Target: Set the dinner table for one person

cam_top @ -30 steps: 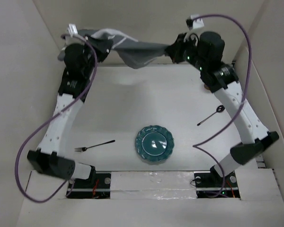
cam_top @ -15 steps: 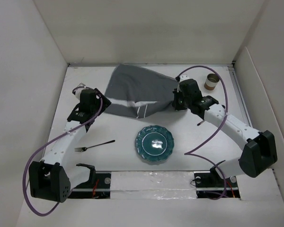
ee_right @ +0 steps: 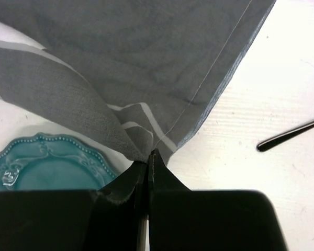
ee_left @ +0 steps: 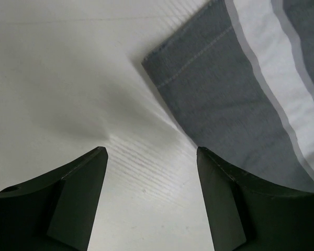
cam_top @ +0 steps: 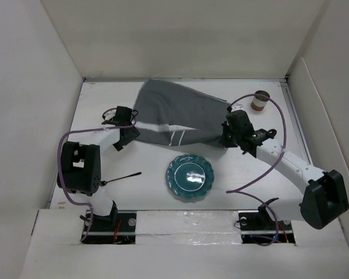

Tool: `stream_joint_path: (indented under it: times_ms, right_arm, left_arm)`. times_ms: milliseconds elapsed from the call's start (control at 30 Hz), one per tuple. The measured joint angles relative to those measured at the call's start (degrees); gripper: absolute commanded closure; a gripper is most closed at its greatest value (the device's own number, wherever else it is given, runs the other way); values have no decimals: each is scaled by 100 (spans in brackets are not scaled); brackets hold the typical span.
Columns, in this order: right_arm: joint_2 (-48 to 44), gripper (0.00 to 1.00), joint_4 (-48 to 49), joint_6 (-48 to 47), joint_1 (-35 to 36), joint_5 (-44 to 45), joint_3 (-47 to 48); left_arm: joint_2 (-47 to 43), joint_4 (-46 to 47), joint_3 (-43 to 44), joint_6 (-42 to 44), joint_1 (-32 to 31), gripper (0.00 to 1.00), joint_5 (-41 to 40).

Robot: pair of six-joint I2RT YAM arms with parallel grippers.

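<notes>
The dark grey mat (cam_top: 174, 113) with pale stripes lies bunched on the far half of the white dinner table (cam_top: 102, 99). My left gripper (cam_top: 127, 132) is open just left of the mat's near-left corner (ee_left: 225, 94). Only bare table (ee_left: 68, 78) shows between the left gripper's (ee_left: 152, 151) jaws. My right gripper (cam_top: 225, 138) is shut on the mat's right corner (ee_right: 146, 141), pinching the folded cloth at the tips of the right gripper (ee_right: 148, 154). A teal plate (cam_top: 189, 177) sits at the near middle, just in front of the mat, and its rim (ee_right: 42, 162) lies clear of the cloth.
A black fork (cam_top: 121, 177) lies left of the plate. A dark utensil handle (ee_right: 290, 135) lies right of the right gripper. A brown cup (cam_top: 260, 100) stands at the far right. White walls enclose the table on three sides.
The mat came down from the air onto the table. My left gripper opened and let go of its corner, and that arm folded back. The right gripper kept its grip.
</notes>
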Motion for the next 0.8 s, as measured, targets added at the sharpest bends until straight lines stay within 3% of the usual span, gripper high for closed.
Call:
stream_joint_path:
  times_ms: [200,233,267,300,333,367,633,800]
  right_arm:
    - [-420,100,-44,175,0,0,-260]
    - [-439,100,-57,205,-4,0,-273]
    - [-448,100,-83,236,-9,-4,-278]
    - [-461,100,-85,238,-24,-4,-284]
    - [-463,100,-87,262,-39,-4,-284]
    - [-466,100,-92,273,-66,-4,-284]
    - [-413,100,-262,365,-354,28,-254]
    - [-376,100,-560,372,-448,87,205]
  left_arm:
    - [413,2,310,-66,0,36,-278]
    - [522,9,411,-81,0,44,-302]
    - [658,20,527,-114,0,68,-310]
    - [791,42,632,-120,0,68,-321]
    - [942,26,745,-107,0,96,-315]
    - [1073,31,841,-160,0,100,-363]
    - [1067,11,929,-151,7,100,-352]
    - [-63,-101,907,94,13,100,-273]
